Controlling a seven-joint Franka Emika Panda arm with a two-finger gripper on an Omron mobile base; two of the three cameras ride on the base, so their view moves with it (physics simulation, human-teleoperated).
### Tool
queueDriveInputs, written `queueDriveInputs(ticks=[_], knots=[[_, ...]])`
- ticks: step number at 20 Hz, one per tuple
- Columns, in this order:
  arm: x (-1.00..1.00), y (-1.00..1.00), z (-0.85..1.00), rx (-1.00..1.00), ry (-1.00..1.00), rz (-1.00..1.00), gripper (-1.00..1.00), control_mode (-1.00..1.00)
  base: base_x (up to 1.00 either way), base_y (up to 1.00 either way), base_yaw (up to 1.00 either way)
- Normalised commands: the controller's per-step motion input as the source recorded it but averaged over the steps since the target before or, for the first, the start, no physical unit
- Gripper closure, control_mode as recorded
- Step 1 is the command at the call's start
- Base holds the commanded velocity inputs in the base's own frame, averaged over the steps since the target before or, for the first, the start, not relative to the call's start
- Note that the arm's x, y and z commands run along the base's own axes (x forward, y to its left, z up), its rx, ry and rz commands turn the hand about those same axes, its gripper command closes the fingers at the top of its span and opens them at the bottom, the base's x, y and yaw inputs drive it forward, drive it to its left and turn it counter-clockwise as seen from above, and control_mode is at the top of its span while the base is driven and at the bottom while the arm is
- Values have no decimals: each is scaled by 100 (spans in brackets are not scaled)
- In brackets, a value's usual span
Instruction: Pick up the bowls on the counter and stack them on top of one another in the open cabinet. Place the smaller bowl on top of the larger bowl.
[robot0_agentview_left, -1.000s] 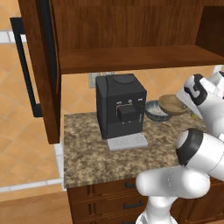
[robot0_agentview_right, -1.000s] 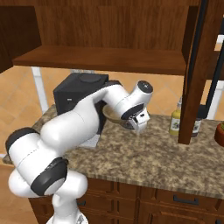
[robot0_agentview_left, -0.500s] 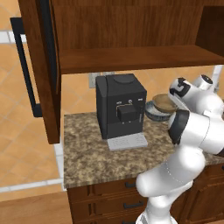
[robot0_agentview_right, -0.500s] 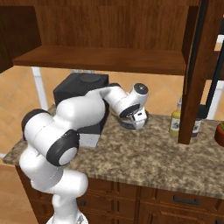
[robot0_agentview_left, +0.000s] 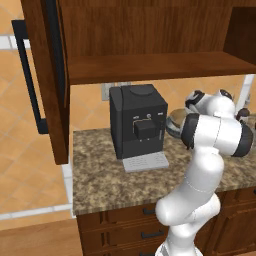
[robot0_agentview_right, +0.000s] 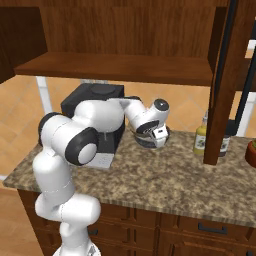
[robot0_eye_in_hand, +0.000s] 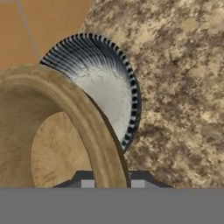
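My gripper (robot0_eye_in_hand: 112, 183) is shut on the near rim of the shallow tan bowl (robot0_eye_in_hand: 52, 144), which fills the lower left of the hand view. Behind it the deeper blue-grey bowl (robot0_eye_in_hand: 105, 87), pale inside, sits on the granite counter (robot0_eye_in_hand: 175, 87), and the tan bowl covers part of it. In the right base view the gripper (robot0_agentview_right: 156, 136) hangs just above the blue-grey bowl (robot0_agentview_right: 144, 142), right of the coffee machine. My forearm hides most of both bowls (robot0_agentview_left: 175, 124) in the left base view. The cabinet shelf (robot0_agentview_left: 150, 67) overhead is bare.
A black coffee machine (robot0_agentview_left: 137, 122) stands on the counter close beside the bowls. The open cabinet door (robot0_agentview_left: 45, 75) hangs at the left; another door (robot0_agentview_right: 227, 75) comes down to the right. Sauce bottles (robot0_agentview_right: 201, 139) stand to the right of the bowls.
My elbow has swung round and the hand has turned. The hand with the tan bowl has shifted slightly toward the coffee machine, staying over the blue-grey bowl.
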Motion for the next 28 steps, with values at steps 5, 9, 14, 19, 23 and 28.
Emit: queueDriveInputs(ticks=[5, 9, 14, 19, 23, 28], knots=[[36, -6, -37, 0, -1, 0, 100, -100, 0, 0, 0], [27, -19, -9, 0, -2, 0, 100, -100, 0, 0, 0], [37, -10, -6, 0, -1, 0, 100, -100, 0, 0, 0], [14, -1, -30, 0, 0, 0, 100, -100, 0, 0, 0], [10, -1, -19, 0, 0, 0, 100, -100, 0, 0, 0], [37, 0, -1, -1, -4, -7, -100, -100, 0, 0, 0]])
